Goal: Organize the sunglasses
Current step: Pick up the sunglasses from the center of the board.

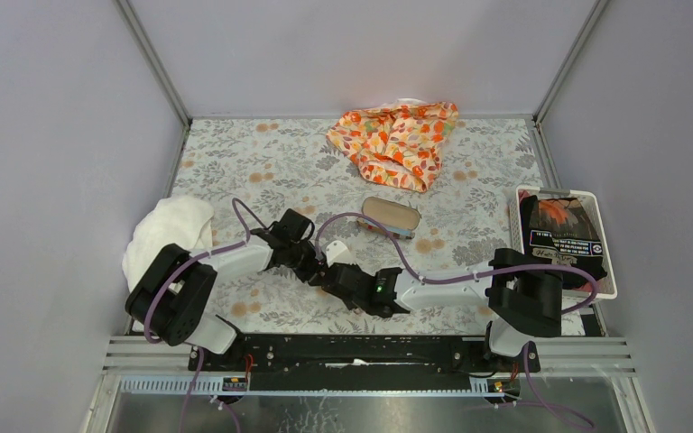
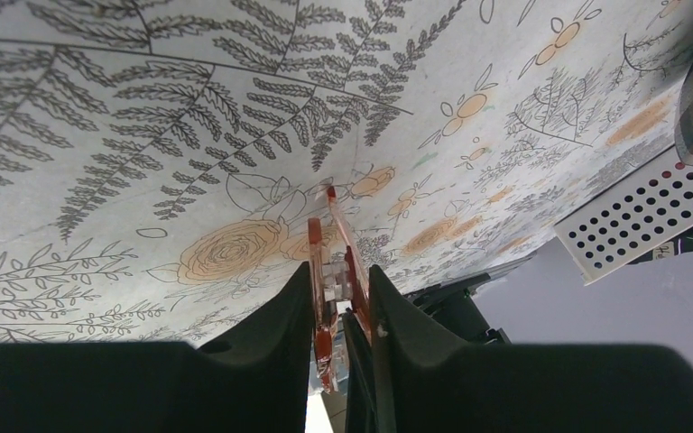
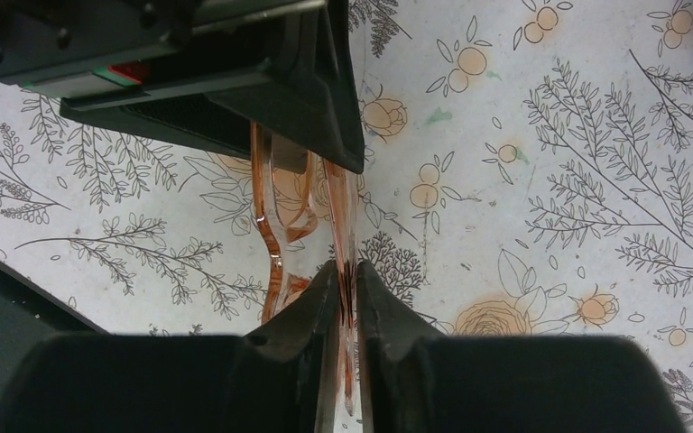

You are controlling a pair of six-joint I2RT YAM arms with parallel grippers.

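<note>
Arms stood bolted to the black rail [image 1: 352, 347] at the near edge, both bent inward so that their wrists met low over the flowered table [image 1: 262, 171]. The left gripper [image 1: 311, 266] and the right gripper [image 1: 329, 275] sat nose to nose there, with the sunglasses [image 2: 332, 271] caught between them just above the tabletop. From the overhead view the glasses were almost wholly hidden by the two black heads.

Seen from the left wrist, the left gripper [image 2: 338, 280] had its fingers drawn in on either side of the folded orange-pink frame, each one against it. From the right wrist, the right gripper [image 3: 347, 271] had its fingers nearly together, pinching one slim arm of the sunglasses [image 3: 275, 234], while the lenses and the other arm hung free to one side.

Just beyond the grippers lay the brown oblong case [image 1: 390, 215], open, with a sliver of blue at its near edge. Off to the left a white towel [image 1: 167, 230] was bunched against the wall. To the right stood a white perforated basket [image 1: 519, 216] holding a dark packet [image 1: 559, 230]. Farthest back, near the rear wall, an orange leaf-print cloth [image 1: 397, 144] lay crumpled.
</note>
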